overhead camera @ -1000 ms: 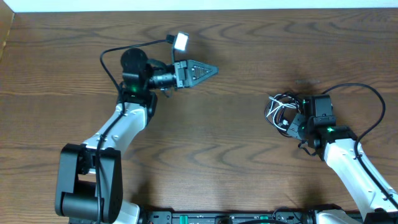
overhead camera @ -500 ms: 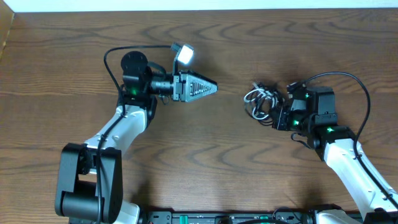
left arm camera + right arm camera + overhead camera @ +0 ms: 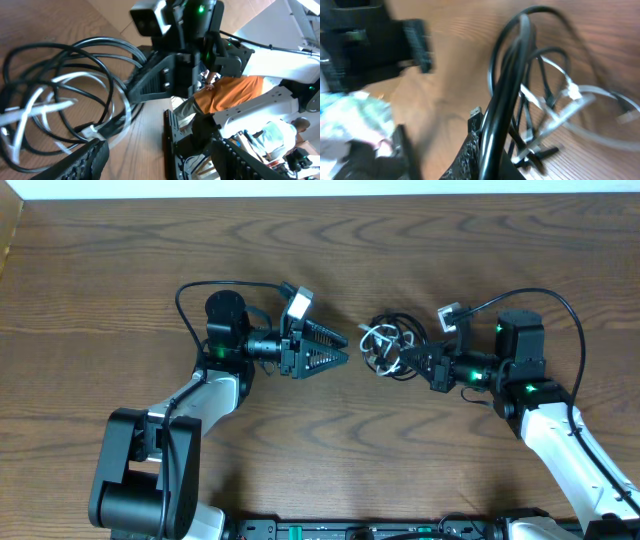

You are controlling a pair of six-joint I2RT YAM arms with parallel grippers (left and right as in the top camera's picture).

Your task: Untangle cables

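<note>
The cables [image 3: 388, 345] form a small looped bundle of thin black and white cords near the table's middle. My right gripper [image 3: 425, 363] is shut on the bundle's right side; in the right wrist view a black loop [image 3: 506, 105] runs up out of its jaws [image 3: 495, 155], with the white cord [image 3: 570, 97] behind. My left gripper [image 3: 345, 349] stands open just left of the bundle, pointing at it, nothing between its fingers. In the left wrist view the bundle [image 3: 60, 100] lies ahead and left of the open gripper [image 3: 157, 150], with my right gripper [image 3: 165, 75] behind it.
Thicker black arm wires [image 3: 200, 285] [image 3: 560, 305] arch over the left arm and the right arm. The wooden table [image 3: 320, 460] ends at a pale far edge [image 3: 320, 188]. Both arm bases sit at the near edge.
My right gripper has carried the bundle leftward to the middle. My left gripper has opened and swung down and toward the near edge until it faces the bundle.
</note>
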